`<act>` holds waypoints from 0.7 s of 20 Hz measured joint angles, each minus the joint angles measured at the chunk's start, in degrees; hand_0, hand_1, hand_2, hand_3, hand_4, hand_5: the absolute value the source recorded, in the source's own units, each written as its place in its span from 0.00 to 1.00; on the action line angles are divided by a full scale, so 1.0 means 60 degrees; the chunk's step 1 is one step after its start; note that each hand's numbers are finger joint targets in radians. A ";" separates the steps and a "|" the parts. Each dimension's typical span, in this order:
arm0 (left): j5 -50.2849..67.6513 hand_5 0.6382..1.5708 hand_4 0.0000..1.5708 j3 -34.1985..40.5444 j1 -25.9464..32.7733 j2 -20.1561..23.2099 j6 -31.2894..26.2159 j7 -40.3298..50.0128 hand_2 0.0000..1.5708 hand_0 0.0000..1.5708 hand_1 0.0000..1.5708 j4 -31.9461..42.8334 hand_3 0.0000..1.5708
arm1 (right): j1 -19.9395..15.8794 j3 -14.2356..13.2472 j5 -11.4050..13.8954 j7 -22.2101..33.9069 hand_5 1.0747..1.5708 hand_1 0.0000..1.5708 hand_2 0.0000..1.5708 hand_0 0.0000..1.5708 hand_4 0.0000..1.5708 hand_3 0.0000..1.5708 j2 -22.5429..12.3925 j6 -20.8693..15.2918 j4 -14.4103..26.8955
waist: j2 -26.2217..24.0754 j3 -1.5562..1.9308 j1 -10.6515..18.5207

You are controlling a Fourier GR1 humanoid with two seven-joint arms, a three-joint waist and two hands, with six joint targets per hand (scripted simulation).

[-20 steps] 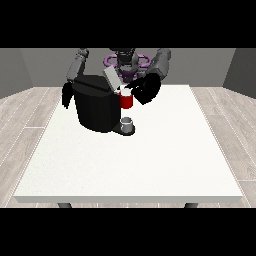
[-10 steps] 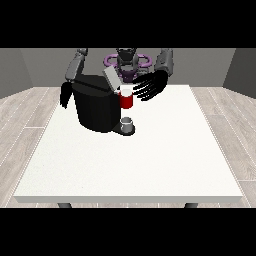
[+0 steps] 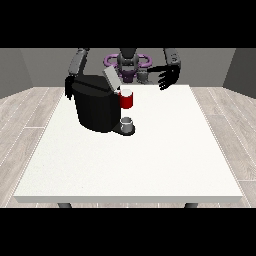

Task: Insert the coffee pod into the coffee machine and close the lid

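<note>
lid (image 3: 111, 78) stands raised above the coffee machine (image 3: 95, 107). i see no pod plainly; a grey thing (image 3: 128, 121) sits at the machine's base. hand at the view's right (image 3: 166, 78) hovers beside the machine, fingers spread, empty. lid looks stiff, light: i would press its top edge.

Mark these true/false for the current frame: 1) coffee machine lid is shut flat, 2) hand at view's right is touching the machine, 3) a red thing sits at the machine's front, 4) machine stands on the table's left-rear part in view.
1) False: the lid of the coffee machine is tilted up, open.
2) False: the hand at the view's right is in the air, apart from the machine, fingers spread.
3) True: a red thing at the machine.
4) True: on the table, left of centre toward the robot.
</note>
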 measured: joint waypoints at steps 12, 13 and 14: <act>0.0658 1.00 0.22 0.0456 0.3804 0.0261 -0.0701 -0.0662 0.00 0.00 0.00 0.0323 0.00 | 0.1529 0.2509 0.1376 0.1426 1.00 0.00 0.00 0.00 0.18 0.00 0.1496 -0.0733 -0.2998 | -0.3081 -0.0010 -0.0684; 0.0653 1.00 0.20 0.0445 0.4014 0.0262 -0.0711 -0.0691 0.00 0.00 0.00 0.0322 0.00 | 0.1571 0.2801 0.1399 0.1582 1.00 0.00 0.00 0.00 0.17 0.00 0.1569 -0.0848 -0.3315 | -0.3252 -0.0009 -0.0708; 0.0680 1.00 0.22 0.0463 0.4224 0.0293 -0.0745 -0.0699 0.00 0.00 0.00 0.0321 0.00 | 0.1577 0.3005 0.1400 0.1829 1.00 0.00 0.00 0.00 0.15 0.00 0.1631 -0.0893 -0.3675 | -0.3423 -0.0008 -0.0761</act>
